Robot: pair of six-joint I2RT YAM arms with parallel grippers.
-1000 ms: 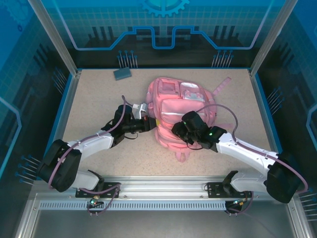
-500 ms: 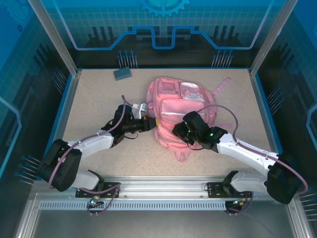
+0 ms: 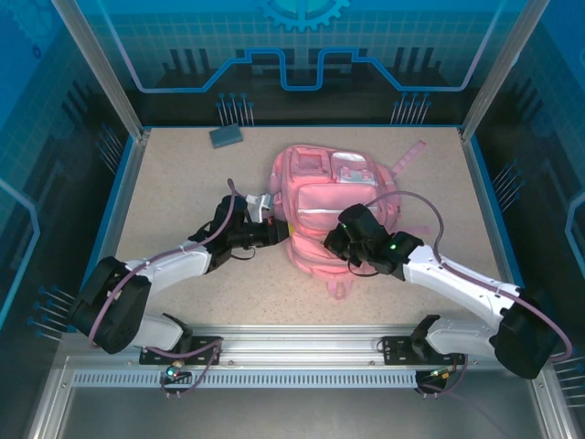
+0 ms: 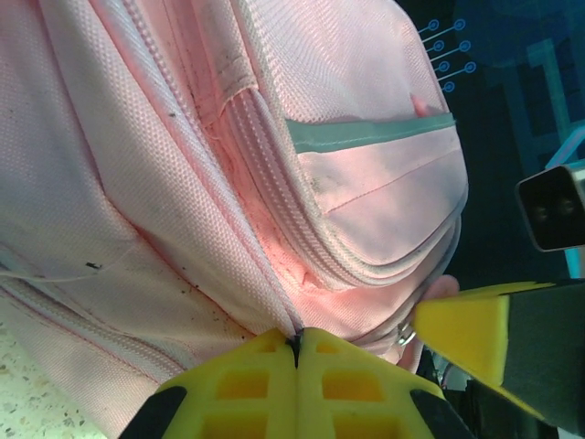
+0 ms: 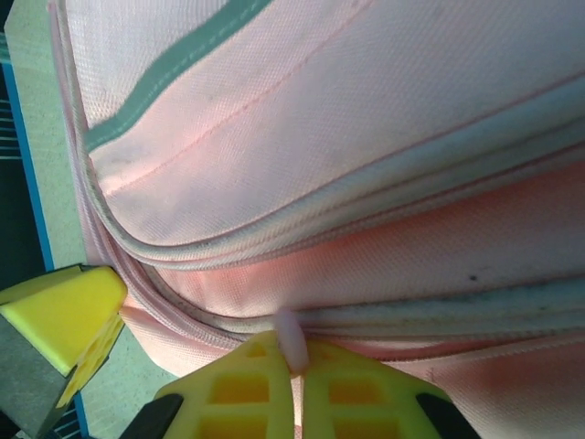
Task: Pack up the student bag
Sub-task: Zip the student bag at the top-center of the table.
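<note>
The bag (image 3: 334,215) lies flat mid-table, front up, between our arms. Our right gripper (image 5: 294,352) has just closed. A second ago its jaws stood partly apart over the bag's near edge, and now they pinch a pale zip pull (image 5: 291,331) on the main zip. Our left gripper (image 4: 297,352) stays shut tight at the bag's left side, seemingly nipping fabric beside the zip to anchor it. We judge the grasp made and the opening about to start, since the bag still looks zipped. A grey block (image 3: 226,135) sits well apart at the far left, not yet packed.
</note>
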